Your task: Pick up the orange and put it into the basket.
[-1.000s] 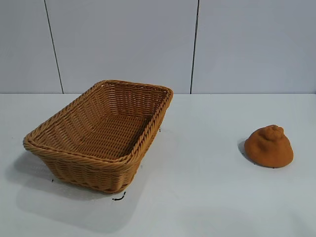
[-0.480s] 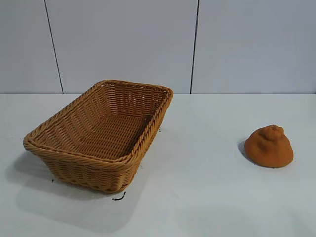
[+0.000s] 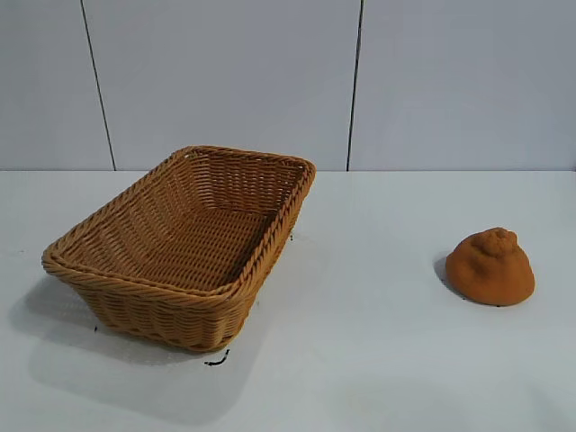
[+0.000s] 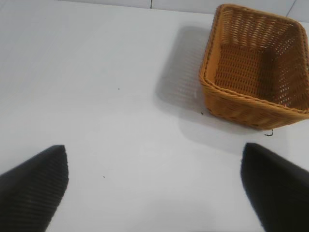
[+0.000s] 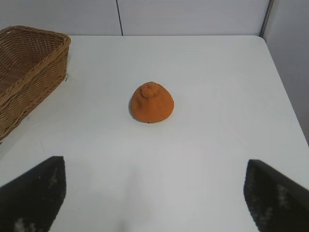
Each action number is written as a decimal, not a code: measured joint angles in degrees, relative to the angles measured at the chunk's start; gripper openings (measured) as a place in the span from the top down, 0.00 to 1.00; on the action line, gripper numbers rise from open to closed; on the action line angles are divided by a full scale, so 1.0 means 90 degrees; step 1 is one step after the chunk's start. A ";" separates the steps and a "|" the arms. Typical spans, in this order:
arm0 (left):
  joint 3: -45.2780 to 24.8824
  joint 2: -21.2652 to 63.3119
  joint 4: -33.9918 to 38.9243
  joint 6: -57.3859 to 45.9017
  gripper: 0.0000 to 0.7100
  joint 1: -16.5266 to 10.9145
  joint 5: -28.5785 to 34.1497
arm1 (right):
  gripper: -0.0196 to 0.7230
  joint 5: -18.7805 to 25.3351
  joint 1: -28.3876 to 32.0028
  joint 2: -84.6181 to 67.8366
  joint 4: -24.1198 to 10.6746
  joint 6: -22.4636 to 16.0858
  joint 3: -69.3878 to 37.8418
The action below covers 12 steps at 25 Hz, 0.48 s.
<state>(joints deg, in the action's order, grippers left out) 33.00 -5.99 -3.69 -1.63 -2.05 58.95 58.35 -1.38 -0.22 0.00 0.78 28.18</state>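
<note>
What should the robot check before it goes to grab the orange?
1. Orange sits free on the table, nothing on it: ok.
2. Right hand open wide enough, orange ahead of it: ok.
3. Left hand open, holding nothing: ok.
4. Basket upright and empty: ok.
5. Table between orange and basket free of obstacles: ok.
6. Orange firm enough to squeeze: cannot tell.

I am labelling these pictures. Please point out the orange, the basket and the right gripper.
orange [image 3: 490,267]: exterior view, middle of its dome.
basket [image 3: 144,290]: exterior view, near braided rim.
right gripper [image 5: 154,193]: right wrist view, midway between its open fingers.
</note>
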 joint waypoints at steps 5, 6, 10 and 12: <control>0.0772 -0.1713 0.0000 0.0000 0.02 0.0000 -0.0607 | 0.04 0.0000 0.0000 0.0000 0.0000 0.0000 0.0000; 0.0951 -0.2112 0.0000 0.0000 0.02 0.0000 -0.0721 | 0.04 0.0000 0.0000 0.0000 0.0034 0.0000 0.0000; 0.1603 -0.3674 0.0000 0.0000 0.02 0.0000 -0.1067 | 0.04 0.0000 0.0000 0.0000 0.0034 0.0000 0.0000; 0.1853 -0.4376 0.0000 0.0019 0.02 0.0000 -0.1231 | 0.04 0.0000 0.0000 0.0000 0.0000 0.0000 0.0000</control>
<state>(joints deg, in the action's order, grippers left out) 49.68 -45.37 -3.69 -1.46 -2.05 47.87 58.35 -1.38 -0.22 0.00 0.78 28.18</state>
